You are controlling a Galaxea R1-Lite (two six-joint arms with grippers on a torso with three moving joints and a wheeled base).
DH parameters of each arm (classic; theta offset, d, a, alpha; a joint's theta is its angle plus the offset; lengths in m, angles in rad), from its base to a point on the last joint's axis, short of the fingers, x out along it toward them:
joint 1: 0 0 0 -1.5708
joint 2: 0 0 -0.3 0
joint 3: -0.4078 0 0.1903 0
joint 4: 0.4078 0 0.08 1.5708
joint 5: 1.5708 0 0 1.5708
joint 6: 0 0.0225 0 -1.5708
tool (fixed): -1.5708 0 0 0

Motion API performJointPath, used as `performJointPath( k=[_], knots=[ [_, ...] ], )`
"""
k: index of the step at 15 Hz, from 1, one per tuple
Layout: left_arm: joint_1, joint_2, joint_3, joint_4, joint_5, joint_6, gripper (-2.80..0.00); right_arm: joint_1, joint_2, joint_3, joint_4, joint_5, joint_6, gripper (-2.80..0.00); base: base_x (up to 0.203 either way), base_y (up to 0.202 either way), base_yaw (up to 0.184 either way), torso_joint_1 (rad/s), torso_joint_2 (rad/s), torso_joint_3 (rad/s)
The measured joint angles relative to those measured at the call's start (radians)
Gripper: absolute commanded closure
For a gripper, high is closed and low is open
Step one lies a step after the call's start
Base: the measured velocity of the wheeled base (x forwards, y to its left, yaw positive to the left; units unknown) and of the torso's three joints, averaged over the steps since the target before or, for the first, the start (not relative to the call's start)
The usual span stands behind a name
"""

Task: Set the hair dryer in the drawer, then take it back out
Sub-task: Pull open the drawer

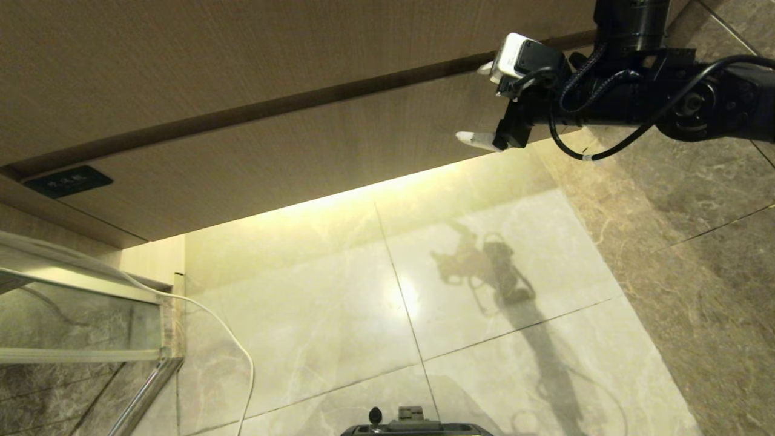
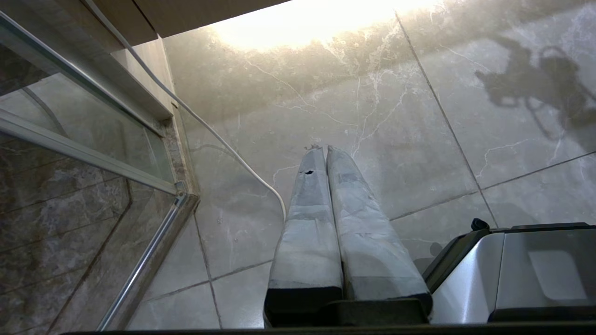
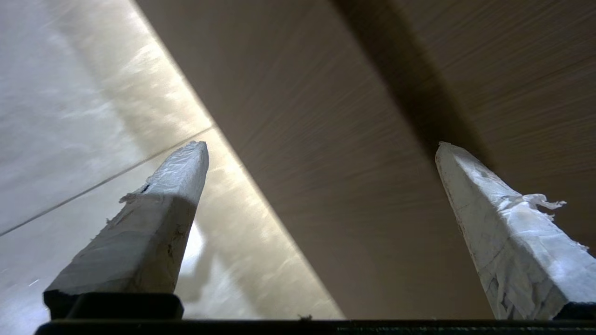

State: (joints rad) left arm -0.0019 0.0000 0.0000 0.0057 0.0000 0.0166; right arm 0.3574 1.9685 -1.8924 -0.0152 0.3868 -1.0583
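Marble floor (image 1: 496, 254) under lit cabinet; drawer (image 1: 290, 163) shut, right pincer (image 1: 478, 103) spread wide and empty close before its front, left pincer (image 2: 321, 153) closed, parked over floor; hair dryer not in view, so the task looks barely begun.

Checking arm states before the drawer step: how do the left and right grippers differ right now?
The left gripper is shut, fingers pressed together; the right gripper is open wide.
The left gripper points down at the tiled floor, near the white cable; the right gripper is raised in front of the wood drawer front.
Shared: both have pale wrapped fingers, and neither holds anything.
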Motion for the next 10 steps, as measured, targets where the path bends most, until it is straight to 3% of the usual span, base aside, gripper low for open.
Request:
performJointPath(
  k=[6, 10],
  knots=[
    [0.0, 0.0, 0.0, 0.0, 0.0, 0.0, 0.0, 0.0, 0.08, -0.008, -0.207, 0.0, 0.003, -2.8, 0.0, 0.0, 0.0, 0.0, 0.0, 0.0],
    [0.0, 0.0, 0.0, 0.0, 0.0, 0.0, 0.0, -0.006, 0.122, -0.008, -0.277, -0.001, 0.004, -2.8, 0.0, 0.0, 0.0, 0.0, 0.0, 0.0]
  ],
)
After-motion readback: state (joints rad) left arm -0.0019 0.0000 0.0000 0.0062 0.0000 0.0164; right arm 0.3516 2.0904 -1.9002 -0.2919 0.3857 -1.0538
